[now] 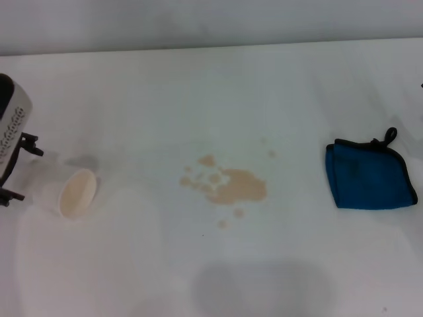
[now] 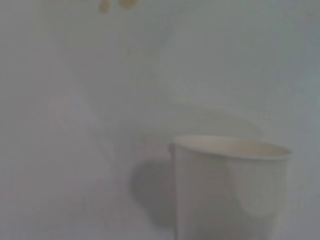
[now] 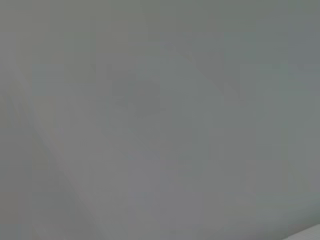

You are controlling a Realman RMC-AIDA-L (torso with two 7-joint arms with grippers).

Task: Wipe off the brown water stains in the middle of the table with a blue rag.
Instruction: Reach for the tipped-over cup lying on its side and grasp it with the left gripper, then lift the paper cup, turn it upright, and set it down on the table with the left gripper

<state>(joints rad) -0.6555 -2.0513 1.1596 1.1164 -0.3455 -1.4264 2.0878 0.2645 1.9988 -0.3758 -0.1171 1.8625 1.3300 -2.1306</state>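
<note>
The brown water stains (image 1: 232, 186) lie in the middle of the white table (image 1: 198, 92), a tan blotch with small droplets around it. Their edge also shows in the left wrist view (image 2: 115, 4). The blue rag (image 1: 367, 176) lies folded flat at the right, with its black loop at the far corner. My left gripper (image 1: 20, 170) is at the far left edge, low over the table, its two black fingertips apart and empty. My right gripper is out of view. The right wrist view shows only plain grey surface.
A cream paper cup (image 1: 76, 193) lies on its side just right of the left gripper, mouth toward the right. It fills the near part of the left wrist view (image 2: 230, 190). The table's far edge (image 1: 211, 46) runs along the back.
</note>
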